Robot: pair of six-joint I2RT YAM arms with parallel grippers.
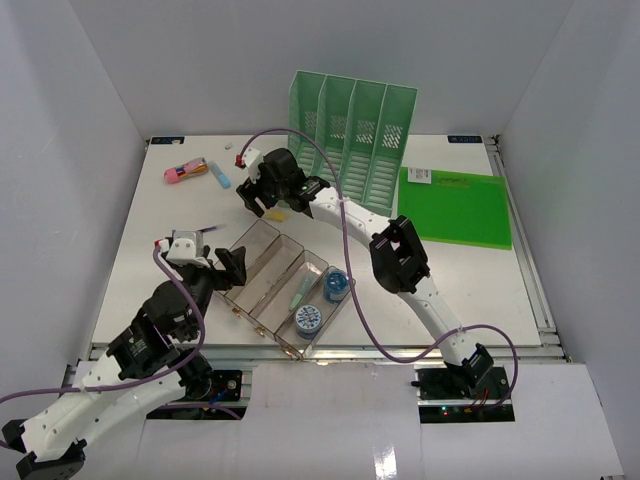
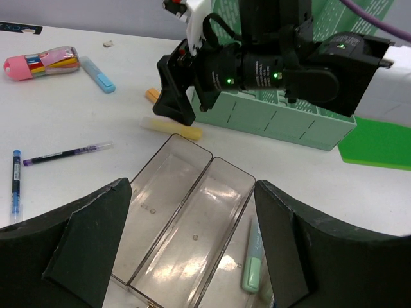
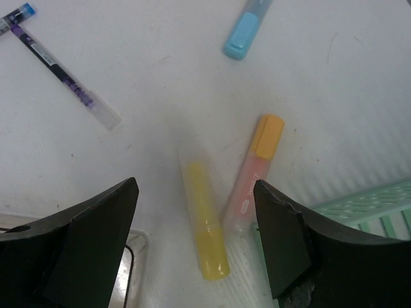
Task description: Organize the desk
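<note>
White desk between grey-white walls, both grippers spread over it.

The desk is a flat white rectangle that fills the middle of the top view, with a metal rail at its 6 o'clock edge. A green file rack stands at 12 o'clock and a clear tray lies toward 7 o'clock. The left gripper hangs wide apart over the tray and pinches nothing. The right gripper, at 11 o'clock, has its jaws apart with a yellow highlighter seen between them; an orange highlighter lies just beside it.

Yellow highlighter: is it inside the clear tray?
No, the yellow highlighter lies on the desk beside the orange highlighter.
</note>
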